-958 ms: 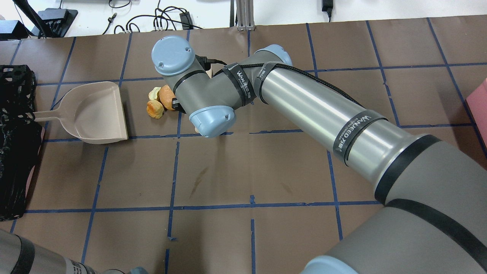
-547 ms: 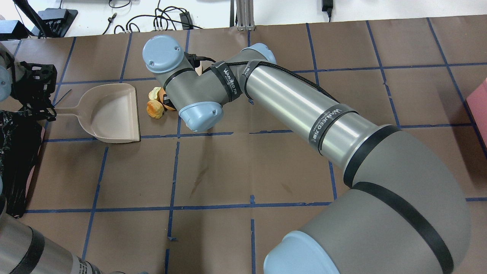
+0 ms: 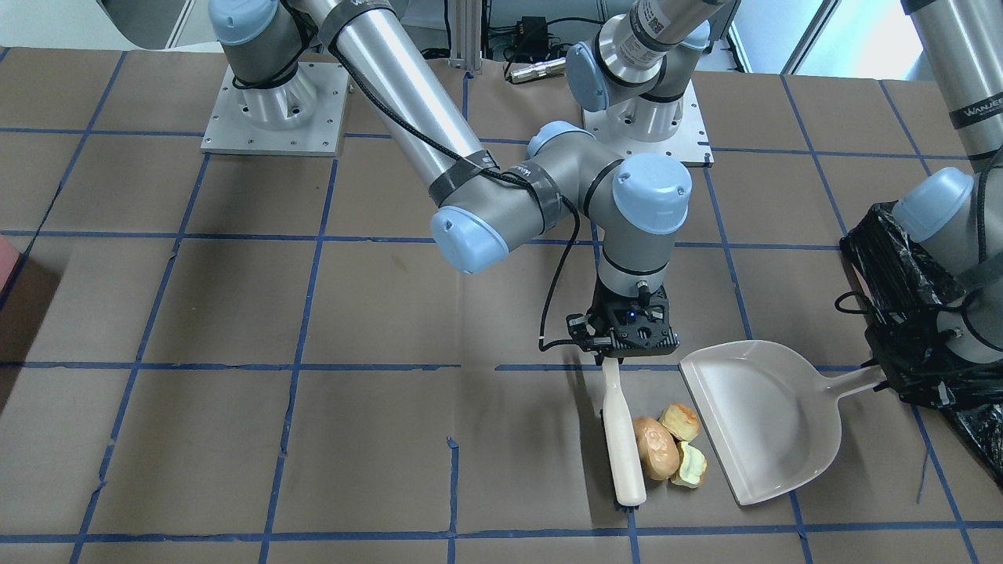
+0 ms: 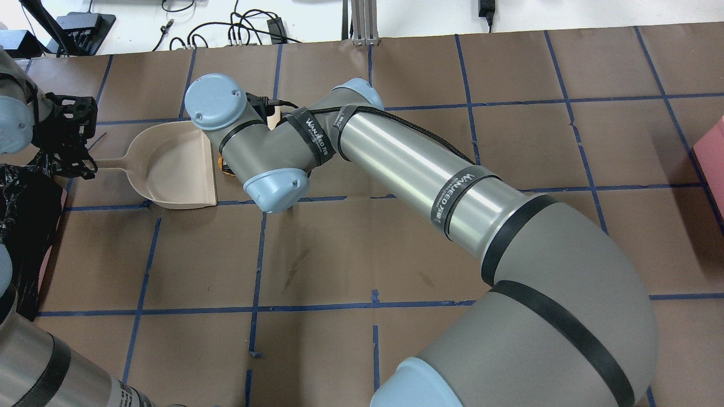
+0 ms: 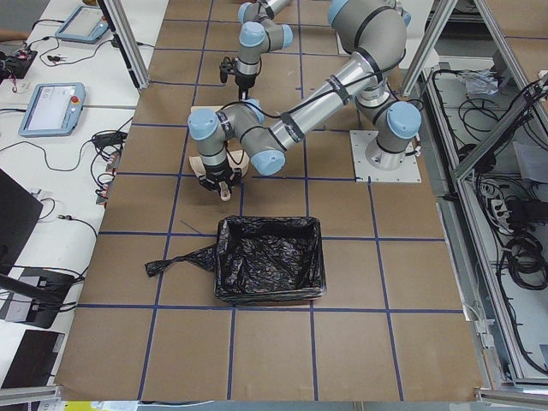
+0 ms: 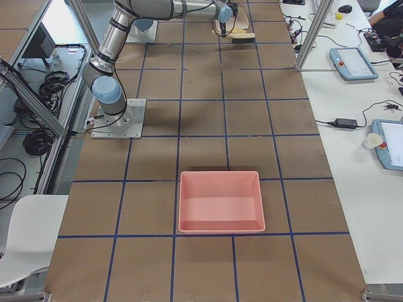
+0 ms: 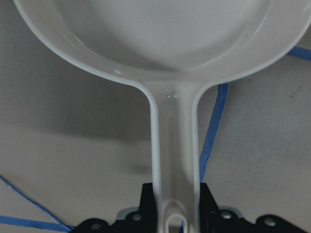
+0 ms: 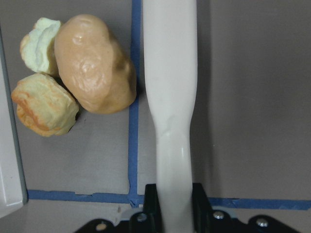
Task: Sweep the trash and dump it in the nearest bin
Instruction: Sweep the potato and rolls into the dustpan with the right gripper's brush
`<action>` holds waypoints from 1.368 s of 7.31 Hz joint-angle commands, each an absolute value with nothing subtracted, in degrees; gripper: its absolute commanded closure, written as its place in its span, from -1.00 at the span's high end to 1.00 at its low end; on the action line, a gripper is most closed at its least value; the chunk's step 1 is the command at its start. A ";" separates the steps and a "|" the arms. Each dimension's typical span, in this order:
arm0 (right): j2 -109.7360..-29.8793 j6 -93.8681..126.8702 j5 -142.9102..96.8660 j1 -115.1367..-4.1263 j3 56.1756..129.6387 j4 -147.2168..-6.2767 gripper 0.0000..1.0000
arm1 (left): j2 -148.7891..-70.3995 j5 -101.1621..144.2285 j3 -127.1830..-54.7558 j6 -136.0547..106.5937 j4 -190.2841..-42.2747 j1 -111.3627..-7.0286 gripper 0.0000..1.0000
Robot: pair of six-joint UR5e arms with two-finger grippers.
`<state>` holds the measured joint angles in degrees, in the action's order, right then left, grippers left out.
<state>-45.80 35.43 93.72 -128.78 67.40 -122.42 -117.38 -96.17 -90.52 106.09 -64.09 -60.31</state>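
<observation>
Trash [image 3: 658,450] fills the narrow gap between brush [image 3: 624,439] and dustpan [image 3: 764,415], seemingly blocking passage.

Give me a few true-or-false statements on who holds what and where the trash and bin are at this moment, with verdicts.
1. The right arm's fingers are shut on the brush handle. True.
2. The bread roll and the two chunks lie inside the dustpan. False: they lie on the table, between the brush and the dustpan's open edge.
3. The left arm's fingers grip the dustpan by its handle. True.
4. The black-lined bin stands at the robot's right end of the table. False: it stands at the left end, beside the left arm; the pink tray is at the right end.
</observation>
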 commanded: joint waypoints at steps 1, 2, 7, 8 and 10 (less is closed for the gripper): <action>-43.08 38.13 93.61 -132.09 64.97 -122.43 -0.73 | -117.42 -96.15 -90.88 105.73 -64.16 -61.08 -0.93; -41.59 39.28 93.60 -133.67 62.08 -122.34 -0.72 | -117.42 -96.15 -90.97 105.38 -64.07 -61.26 -0.93; -38.50 45.25 93.60 -139.12 51.87 -121.73 -0.68 | -117.33 -96.15 -91.06 105.47 -63.98 -61.17 -0.93; -38.93 44.74 94.04 -139.30 51.77 -120.77 -0.68 | -117.33 -96.15 -91.14 105.47 -63.98 -61.26 -0.93; -42.43 37.39 94.57 -135.73 53.61 -116.04 -0.68 | -117.25 -95.80 -91.14 105.29 -64.07 -61.17 -0.93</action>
